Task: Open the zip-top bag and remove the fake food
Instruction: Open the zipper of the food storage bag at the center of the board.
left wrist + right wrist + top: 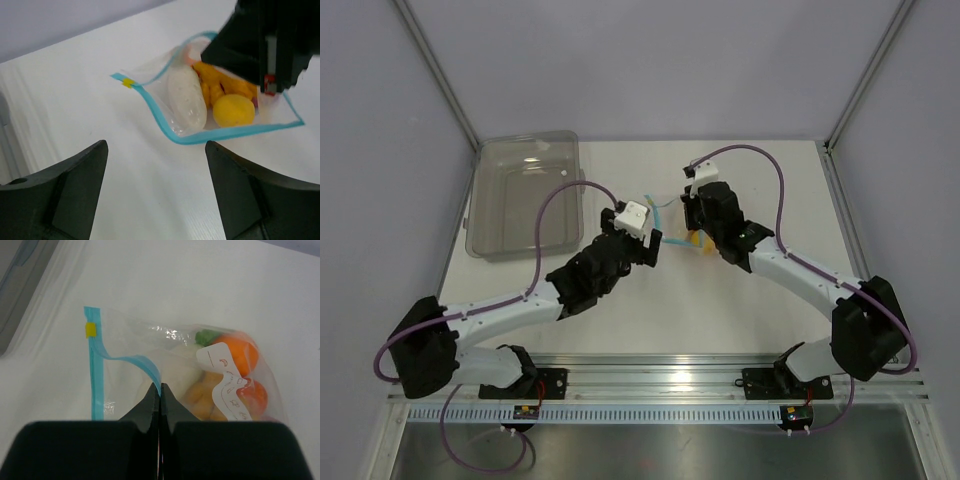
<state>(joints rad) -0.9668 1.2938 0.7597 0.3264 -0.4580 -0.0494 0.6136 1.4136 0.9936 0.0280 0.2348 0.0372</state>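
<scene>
Bag (678, 236) mid-table, toy food (187, 97) inside, mouth partly open. Right gripper (160, 390) pinched shut on one blue zip lip. Left gripper (156, 150) wide open, empty, just left of bag. Best: left takes opposite lip, pulls gently apart.

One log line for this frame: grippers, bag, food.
small clear plastic zip-top bag: mouth partly open | colourful plastic toy food: inside | right gripper: shut on bag lip | left gripper: open, off bag

My right gripper (160, 392) hides the near edge of the zip-top bag (130, 375) at six o'clock; the tray (15, 265) is cut off at eleven o'clock. From above, the fake food (697, 241) is too small to sort.
</scene>
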